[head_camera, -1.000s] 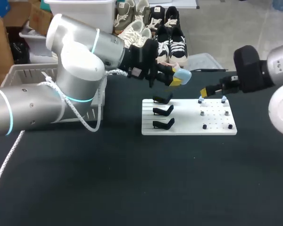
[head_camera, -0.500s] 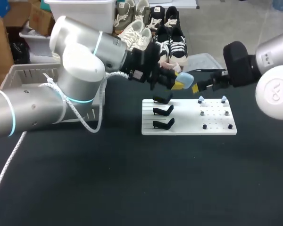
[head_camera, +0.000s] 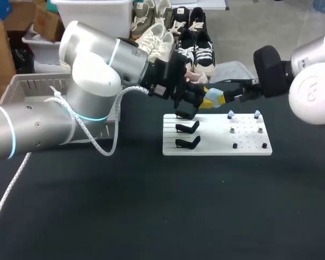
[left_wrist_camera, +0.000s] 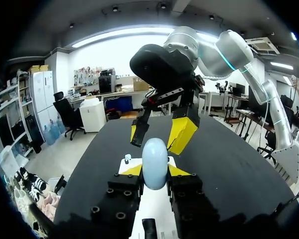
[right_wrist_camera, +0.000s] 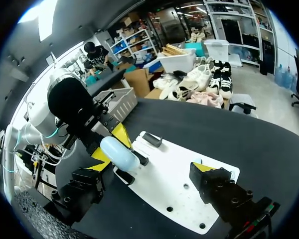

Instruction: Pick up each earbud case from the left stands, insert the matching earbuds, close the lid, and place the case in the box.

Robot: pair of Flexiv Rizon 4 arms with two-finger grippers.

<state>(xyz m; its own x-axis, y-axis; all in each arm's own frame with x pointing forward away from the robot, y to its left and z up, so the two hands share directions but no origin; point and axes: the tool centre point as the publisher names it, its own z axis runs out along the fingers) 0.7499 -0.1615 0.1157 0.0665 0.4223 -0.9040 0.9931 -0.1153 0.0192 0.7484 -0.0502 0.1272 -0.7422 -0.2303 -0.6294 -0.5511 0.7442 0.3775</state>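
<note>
The left hand (left_wrist_camera: 155, 172) grasps the pale blue earbud case (head_camera: 212, 95) in the air over the 12 o'clock edge of the white board (head_camera: 216, 145), the released right hand (left_wrist_camera: 159, 135) just beside it; only pickup looks done. Two earbuds (head_camera: 230, 114) sit on the board at 2 o'clock; the slatted crate (head_camera: 27, 84) at 9 o'clock hides its contents.

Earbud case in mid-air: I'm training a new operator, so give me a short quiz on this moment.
1. True or false: the left gripper is shut on the light blue earbud case.
2. How many black stands on the white board are empty? A one, B two, C three.
3. Fill in: the right gripper has its fingers ___.
Key: 1 true; 2 C; 3 open.
</note>
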